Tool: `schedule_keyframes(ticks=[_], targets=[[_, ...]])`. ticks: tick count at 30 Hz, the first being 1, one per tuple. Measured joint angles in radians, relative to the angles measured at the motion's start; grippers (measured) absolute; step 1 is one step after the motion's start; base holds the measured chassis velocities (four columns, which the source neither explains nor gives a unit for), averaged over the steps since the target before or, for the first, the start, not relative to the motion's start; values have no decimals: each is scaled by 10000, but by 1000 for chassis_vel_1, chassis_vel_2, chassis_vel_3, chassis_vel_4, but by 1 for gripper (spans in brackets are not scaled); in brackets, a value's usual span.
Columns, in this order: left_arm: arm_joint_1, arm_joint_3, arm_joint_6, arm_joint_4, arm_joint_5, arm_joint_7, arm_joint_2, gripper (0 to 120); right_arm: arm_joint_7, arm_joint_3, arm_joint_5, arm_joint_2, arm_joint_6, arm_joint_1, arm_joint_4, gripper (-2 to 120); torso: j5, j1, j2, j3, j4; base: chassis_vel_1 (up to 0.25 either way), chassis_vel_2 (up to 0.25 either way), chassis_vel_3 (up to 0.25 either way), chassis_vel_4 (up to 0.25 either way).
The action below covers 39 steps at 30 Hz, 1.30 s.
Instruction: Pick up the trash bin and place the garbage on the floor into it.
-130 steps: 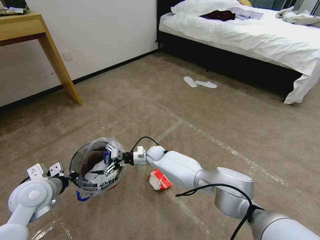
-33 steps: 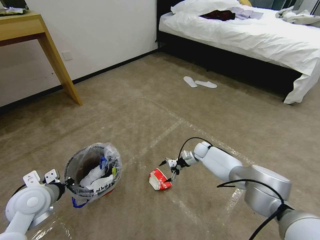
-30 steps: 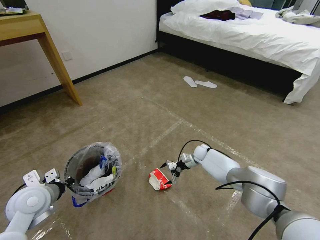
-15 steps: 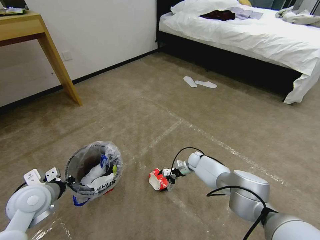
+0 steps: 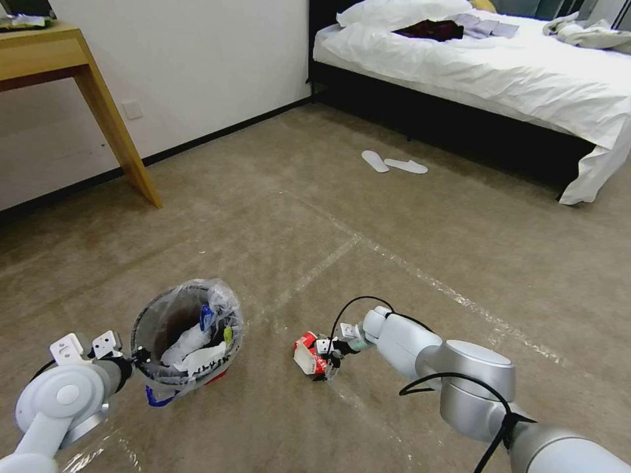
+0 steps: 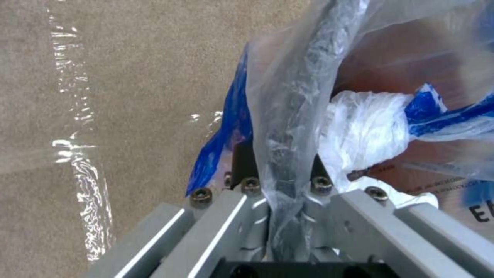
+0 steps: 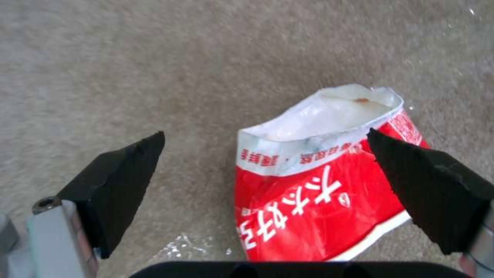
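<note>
A bedroom, likely a hotel room.

A bed (image 5: 499, 72) with white sheets and a dark base stands in the far right corner, a pillow (image 5: 394, 12) at its head and some clothes (image 5: 430, 29) lying loose on top. A pair of flat white slippers (image 5: 393, 163) sits on the floor (image 5: 276, 217) just in front of it. The floor is beige short-pile carpet from wall to wall, crossed by lines of shiny clear tape. Against the plain white wall (image 5: 197, 59) on the left stands a light wooden table (image 5: 72, 72) with slanted legs, with a wall socket (image 5: 133, 109) near it and a dark skirting board along the bottom.
</note>
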Motion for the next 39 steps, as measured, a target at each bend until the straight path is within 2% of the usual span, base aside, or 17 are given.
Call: schedule_keyframes(ticks=[15, 25, 32, 35, 36, 38, 39], targets=[[-28, 39, 1, 33, 43, 166, 4, 1, 1010, -164, -410, 459, -386, -171, -346, 100, 1, 0, 0, 0, -2, 0, 0, 0, 0], [-31, 73, -15, 100, 290, 356, -55, 1, 1548, -172, -471, 489, -618, -354, -542, 99, 0, 0, 0, 0, -2, 0, 0, 0, 0], [-23, 83, -48, 118, 444, 447, -85, 1, 1851, -163, -340, 486, -801, -409, -502, 85, 1, 0, 0, 0, -1, 0, 0, 0, 0], [-4, 83, -67, 138, 535, 514, -91, 1, 2011, -156, -247, 485, -873, -463, -473, 68, 1, 0, 0, 0, -1, 0, 0, 0, 0], [-4, 83, -67, 138, 535, 514, -91, 1, 2011, -156, -247, 485, -873, -463, -473, 68, 1, 0, 0, 0, -1, 0, 0, 0, 0], [19, 74, -81, 157, 646, 582, -92, 1, 2189, -149, -215, 482, -922, -498, -461, 57, 1, 0, 0, 0, -1, 0, 0, 0, 0], [19, 74, -81, 157, 646, 582, -92, 1, 2189, -149, -215, 482, -922, -498, -461, 57, 1, 0, 0, 0, -1, 0, 0, 0, 0]])
